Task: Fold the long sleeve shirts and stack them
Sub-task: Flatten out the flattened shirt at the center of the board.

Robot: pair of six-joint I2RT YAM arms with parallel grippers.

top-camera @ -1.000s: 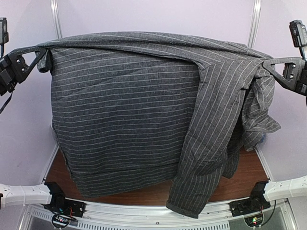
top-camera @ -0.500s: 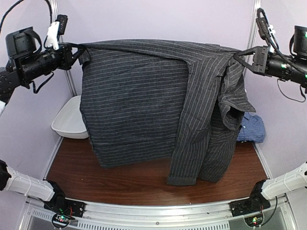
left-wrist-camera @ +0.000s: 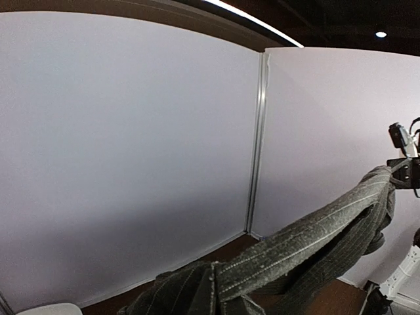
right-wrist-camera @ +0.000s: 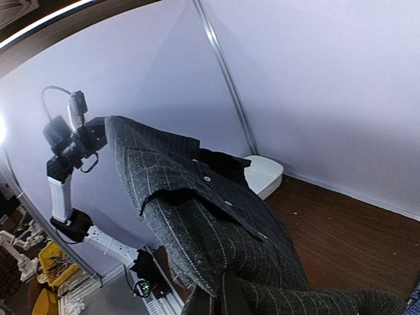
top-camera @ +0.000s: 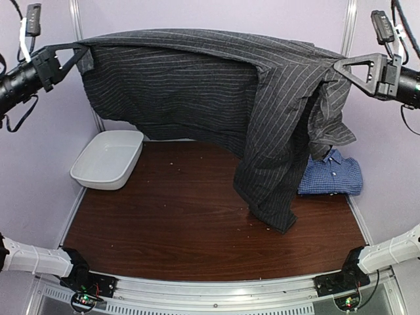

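The black pinstriped shirt (top-camera: 197, 85) hangs stretched in the air between my two grippers, high above the table. My left gripper (top-camera: 83, 51) is shut on its left top corner; the cloth shows in the left wrist view (left-wrist-camera: 295, 246). My right gripper (top-camera: 335, 65) is shut on its right top corner; the shirt fills the right wrist view (right-wrist-camera: 216, 216). One sleeve (top-camera: 272, 190) hangs down over the table. The blue-and-white check shirt (top-camera: 331, 176) lies folded at the right edge of the table.
A white oval tub (top-camera: 107, 159) stands at the back left of the brown table (top-camera: 177, 216); it also shows in the right wrist view (right-wrist-camera: 264, 174). Pale walls close in the back and both sides. The arm bases sit at the near edge.
Both grippers have moved back and up with the black shirt. Its body has swung toward the back wall, uncovering the tub, the table and the blue shirt.
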